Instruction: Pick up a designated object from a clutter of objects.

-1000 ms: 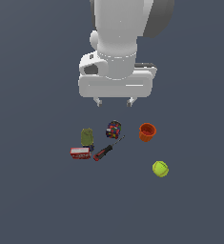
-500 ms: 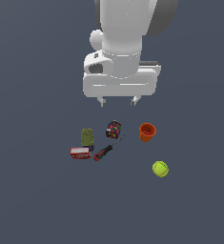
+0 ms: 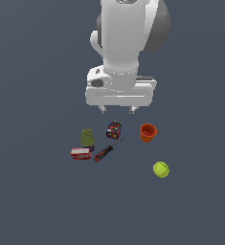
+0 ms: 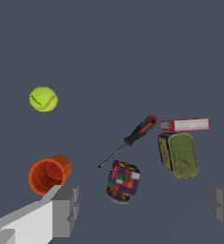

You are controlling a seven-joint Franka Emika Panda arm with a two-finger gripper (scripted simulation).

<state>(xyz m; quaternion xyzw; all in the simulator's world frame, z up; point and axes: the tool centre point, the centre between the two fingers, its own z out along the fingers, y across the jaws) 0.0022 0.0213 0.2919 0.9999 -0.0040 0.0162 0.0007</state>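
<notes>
Grey floor holds six single items, puzzle cube [image 3: 114,129] included, under wide-spread, empty jaws.

We see our white arm [image 3: 128,33] coming straight down from the top of the exterior view, its thick wrist ending in a broad, flat hand block. Under that block hangs the pincer [image 3: 117,110], pointing down, with two short fingertips [image 3: 103,109] set well apart, so the jaws stand wide and hold nothing. In the wrist view the two grey finger pads [image 4: 66,209] sit at opposite edges with a broad gap between them.
</notes>
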